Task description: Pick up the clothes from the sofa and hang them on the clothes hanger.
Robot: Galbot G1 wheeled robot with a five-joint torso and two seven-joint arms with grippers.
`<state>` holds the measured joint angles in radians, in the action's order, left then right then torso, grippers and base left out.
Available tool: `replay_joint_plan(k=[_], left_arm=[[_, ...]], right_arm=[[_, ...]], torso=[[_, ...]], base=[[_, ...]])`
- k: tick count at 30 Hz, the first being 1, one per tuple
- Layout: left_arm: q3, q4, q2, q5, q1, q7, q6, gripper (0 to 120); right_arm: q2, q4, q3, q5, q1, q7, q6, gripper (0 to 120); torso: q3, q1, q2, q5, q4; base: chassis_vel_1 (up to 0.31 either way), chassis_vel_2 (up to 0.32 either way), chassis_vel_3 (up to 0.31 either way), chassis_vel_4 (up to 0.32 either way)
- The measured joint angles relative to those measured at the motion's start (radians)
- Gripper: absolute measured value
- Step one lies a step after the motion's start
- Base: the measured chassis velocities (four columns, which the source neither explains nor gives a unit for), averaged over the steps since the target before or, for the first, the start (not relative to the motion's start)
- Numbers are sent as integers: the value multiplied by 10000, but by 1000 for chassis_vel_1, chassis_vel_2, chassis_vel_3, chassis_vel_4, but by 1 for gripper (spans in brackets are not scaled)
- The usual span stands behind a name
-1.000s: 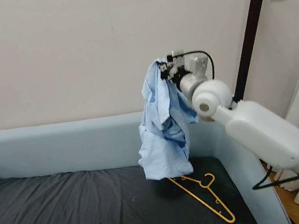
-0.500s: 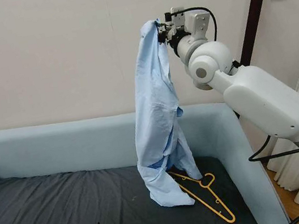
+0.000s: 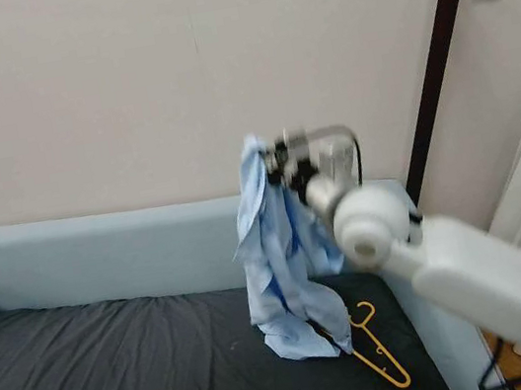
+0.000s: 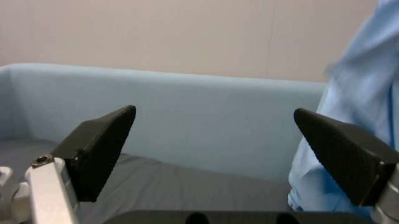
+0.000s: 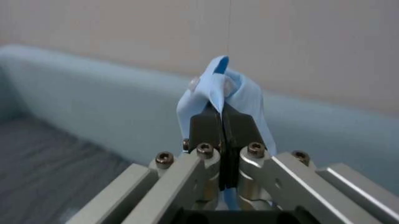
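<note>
**Sofa** (image 3: 101,257). Pale blue back and arms, dark seat cushion. All task items are at its right end.

**Shirt** (image 3: 275,253). Light blue. It hangs in a bunched column above the right end of the seat, in front of the backrest. Its lower hem appears to reach the cushion and lies over the left part of the hanger.
- Risk: the hem may catch a hanger arm. Any lift or sideways travel could then drag the hanger toward the right arm of the sofa or off the front edge.
- Risk: the fabric is gathered, with no collar or shoulder opening presented. Inserting the hanger in this state is likely to miss or fold the cloth.

**Hanger** (image 3: 377,351). Yellow. It lies flat on the seat near the front right corner, hook pointing toward the backrest. Flat wire on a soft cushion gives little clearance for a finger to get under it.

**Right gripper** (image 5: 221,116). Raised in front of the backrest. Its jaws are pressed together on a small fold at the top of the shirt.
- Risk: the pinch covers little cloth. A quick swing could pull the fold out and drop the shirt.

**Left gripper** (image 4: 213,112). Low over the front edge of the seat, left of the shirt. Its jaws are spread wide and hold nothing.
</note>
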<state>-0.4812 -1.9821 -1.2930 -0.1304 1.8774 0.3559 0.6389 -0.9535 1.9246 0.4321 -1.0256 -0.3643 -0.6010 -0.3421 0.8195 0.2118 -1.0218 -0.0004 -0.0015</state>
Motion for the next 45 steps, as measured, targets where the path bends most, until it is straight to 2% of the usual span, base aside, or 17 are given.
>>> replay_joint_plan(k=[2, 6, 13, 15, 18, 19, 23, 24, 26, 29, 32, 35, 38, 40, 43, 44, 45], left_arm=[[-2, 7, 0, 0, 12, 0, 9, 100], [49, 153, -102, 84, 101, 10, 134, 100], [193, 362, -196, 353, 148, 11, 282, 99], [234, 434, -251, 467, 182, 0, 349, 99], [210, 477, -338, 528, 248, 20, 412, 99], [210, 477, -338, 528, 248, 20, 412, 99], [69, 452, -411, 533, 432, 85, 519, 99], [69, 452, -411, 533, 432, 85, 519, 99], [40, 452, -459, 545, 526, 118, 613, 99], [34, 464, -524, 594, 611, 147, 697, 98], [50, 470, -578, 651, 634, 156, 742, 98], [76, 476, -611, 693, 643, 173, 764, 98], [134, 513, -625, 795, 647, 187, 791, 99], [148, 519, -624, 812, 642, 188, 793, 99], [168, 521, -588, 838, 587, 192, 795, 99], [169, 521, -578, 838, 578, 194, 795, 99], [169, 521, -578, 838, 578, 194, 795, 99]], right_arm=[[-19, -26, -29, 61, -213, 22, 4, 0], [-566, -925, -177, 1003, -2085, 374, 251, 0], [-1386, -2044, 695, 1226, -1739, 622, 572, 0], [-1875, -2516, 1230, 1230, -1207, 792, 730, 0], [-3053, -3787, 2091, 1232, -180, 887, 1098, 0], [-3053, -3787, 2091, 1232, -180, 887, 1098, 0], [-5000, -6181, 3115, 1674, 617, 1091, 1971, 0], [-5000, -6181, 3115, 1674, 617, 1091, 1971, 0], [-5755, -7179, 3357, 1834, 682, 1408, 2184, 0], [-6320, -7987, 3583, 1984, 592, 1773, 2191, 0], [-6432, -8118, 3669, 2016, 488, 1910, 2014, 0], [-6352, -8016, 3708, 1983, 471, 1968, 1862, 7], [-5847, -7214, 3887, 1606, 626, 2123, 1317, 22], [-5658, -6912, 3957, 1460, 687, 2166, 1099, 26], [-5017, -5983, 4211, 1380, 817, 2185, 426, 36], [-4851, -5842, 4223, 1563, 819, 2182, 344, 43], [-4851, -5842, 4223, 1563, 819, 2182, 344, 43]], torso=[[1, 0, 0, 1, -1], [0, -1, 0, -3, 3], [0, 0, -1, -5, 3], [0, -1, -1, -6, 4], [0, 0, -1, -10, 5], [0, 0, -1, -10, 5], [1, 0, 0, -7, 10], [1, 0, 0, -7, 10], [1, 0, 0, -7, 6], [1, 0, 0, -6, 3], [1, 0, 0, -4, 3], [1, 0, -1, -4, 3], [1, 0, 0, -1, 2], [1, 0, 0, 0, 2], [1, 0, -1, 0, 4], [1, 0, -1, 0, 4], [1, 0, -1, 0, 4]], base=[[0, 0, 0, 0], [0, 0, 0, 0], [0, 0, 0, 0], [0, 0, 0, 0], [0, 0, 0, 0], [0, 0, 0, 0], [0, 0, 0, 0], [0, 0, 0, 0], [0, 0, 0, 0], [0, 0, 0, 0], [0, 0, 0, 0], [0, 0, 0, 0], [0, 0, 0, 0], [0, 0, 0, 0], [0, 0, 0, 0], [0, 0, 0, 0], [0, 0, 0, 0]])
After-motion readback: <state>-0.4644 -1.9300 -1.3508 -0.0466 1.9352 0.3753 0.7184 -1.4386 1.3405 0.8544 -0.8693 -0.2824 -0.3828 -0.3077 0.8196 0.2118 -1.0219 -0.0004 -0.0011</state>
